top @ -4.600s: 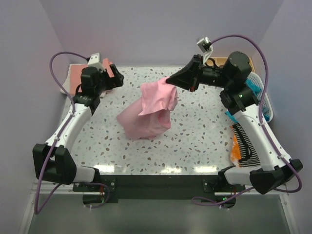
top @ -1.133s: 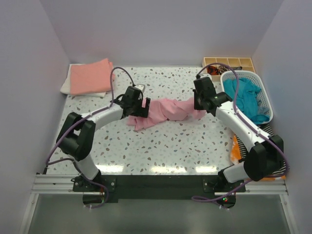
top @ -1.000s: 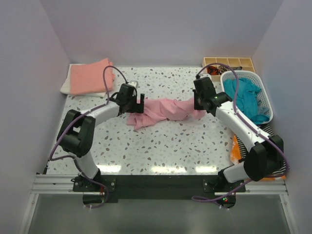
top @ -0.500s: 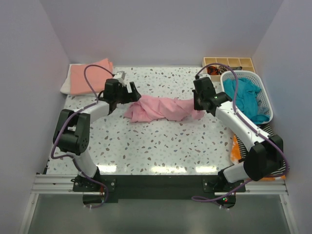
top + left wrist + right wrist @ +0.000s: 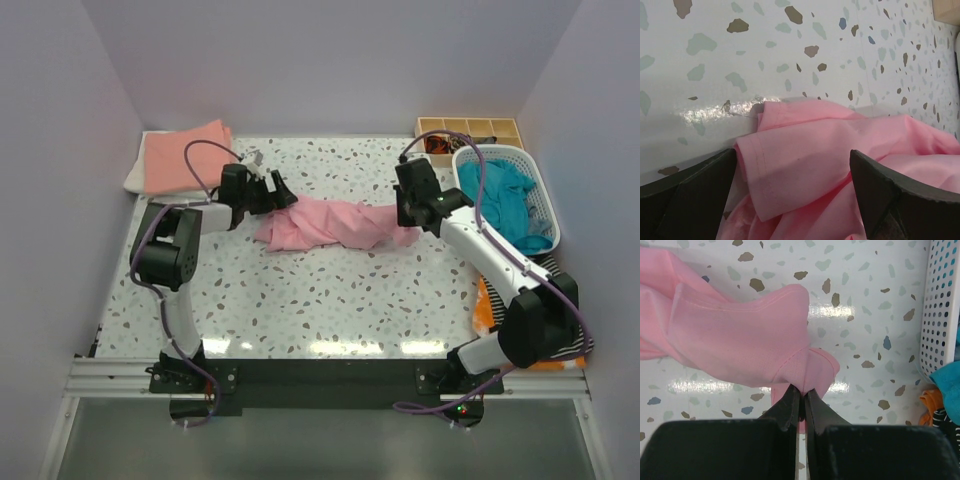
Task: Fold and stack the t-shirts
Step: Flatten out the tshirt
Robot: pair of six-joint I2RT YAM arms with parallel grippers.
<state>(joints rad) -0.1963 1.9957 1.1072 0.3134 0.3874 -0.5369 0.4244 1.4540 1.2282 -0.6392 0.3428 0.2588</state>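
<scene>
The light pink t-shirt [image 5: 335,222] lies bunched in a long strip across the middle of the table. My left gripper [image 5: 275,192] is at its left end, low over the table. In the left wrist view the left gripper [image 5: 792,192] is wide open, with a pink sleeve [image 5: 800,165] lying between the fingers. My right gripper [image 5: 408,215] is shut on a fold at the shirt's right end [image 5: 800,367]. A folded salmon-orange shirt [image 5: 185,157] rests on a white one [image 5: 133,180] at the back left. A teal shirt [image 5: 500,195] lies in the basket.
A white perforated basket [image 5: 535,190] stands at the right and also shows in the right wrist view [image 5: 942,300]. A wooden divided box [image 5: 468,128] sits behind it. Orange and striped cloths [image 5: 492,300] lie at the right edge.
The right gripper, which held the pink shirt up in the air, has lowered it onto the table. The left gripper came down, still open, to the shirt's left end.
</scene>
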